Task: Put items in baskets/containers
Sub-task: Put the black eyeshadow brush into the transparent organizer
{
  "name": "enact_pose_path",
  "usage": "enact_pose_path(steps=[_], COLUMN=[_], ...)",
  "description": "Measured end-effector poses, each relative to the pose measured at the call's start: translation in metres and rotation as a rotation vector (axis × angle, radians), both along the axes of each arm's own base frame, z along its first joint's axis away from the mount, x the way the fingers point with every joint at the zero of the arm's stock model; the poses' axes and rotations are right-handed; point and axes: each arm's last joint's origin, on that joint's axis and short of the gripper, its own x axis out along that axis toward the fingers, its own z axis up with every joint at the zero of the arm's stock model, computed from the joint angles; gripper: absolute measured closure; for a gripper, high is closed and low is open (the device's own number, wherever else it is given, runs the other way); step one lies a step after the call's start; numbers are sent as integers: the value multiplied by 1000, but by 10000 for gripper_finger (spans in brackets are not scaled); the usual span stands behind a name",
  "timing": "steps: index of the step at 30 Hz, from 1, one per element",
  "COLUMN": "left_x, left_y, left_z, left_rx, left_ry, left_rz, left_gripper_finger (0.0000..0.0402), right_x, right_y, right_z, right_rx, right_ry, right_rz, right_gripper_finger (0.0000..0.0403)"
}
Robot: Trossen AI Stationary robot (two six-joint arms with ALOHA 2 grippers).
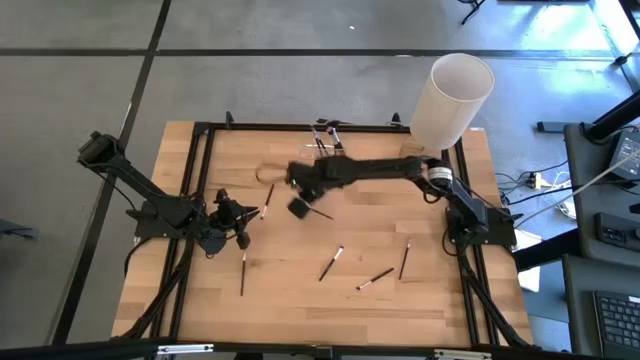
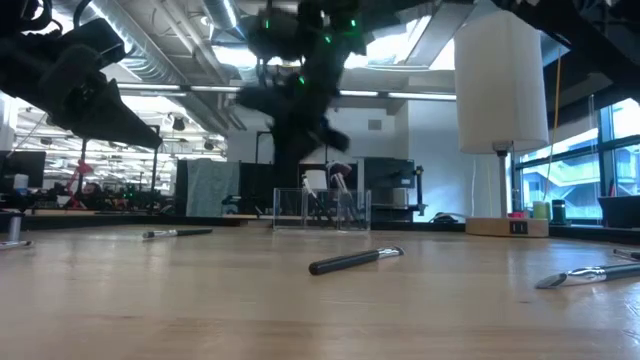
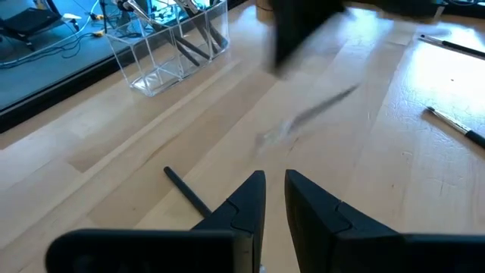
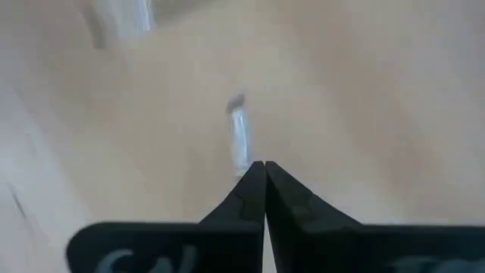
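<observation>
Your right gripper (image 4: 264,168) is pinched tight over the middle of the table, and the right wrist view shows a silvery brush (image 4: 239,140) sticking out from the fingertips, so you look to have one clamped partway along. That is the worry: a grip there lets the brush swing or slide out if you move fast toward the clear holder (image 3: 170,53) at the far edge, where a few brushes already stand. The holder is light and nearly invisible, so a low approach could nudge it or clip the brushes leaning in it. Your left gripper (image 3: 274,193) hovers low over the left side, jaws a narrow slit apart and holding nothing, with a dark brush (image 3: 186,193) lying just beside it. Four more brushes (image 1: 331,263) lie scattered on the near half. Keep clear of the tall white cylinder (image 1: 452,95) as you carry across.
</observation>
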Motion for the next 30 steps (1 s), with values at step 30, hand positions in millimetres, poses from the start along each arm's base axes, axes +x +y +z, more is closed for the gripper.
enact_pose_path(steps=[30], left_x=[-2], left_y=[3], left_z=[-1], left_rx=[49], left_ry=[-6], left_rz=[51], left_gripper_finger=[354], right_x=[52], right_y=[2], right_z=[-43], right_rx=[-295], right_ry=[-82], right_rz=[724], right_gripper_finger=[272])
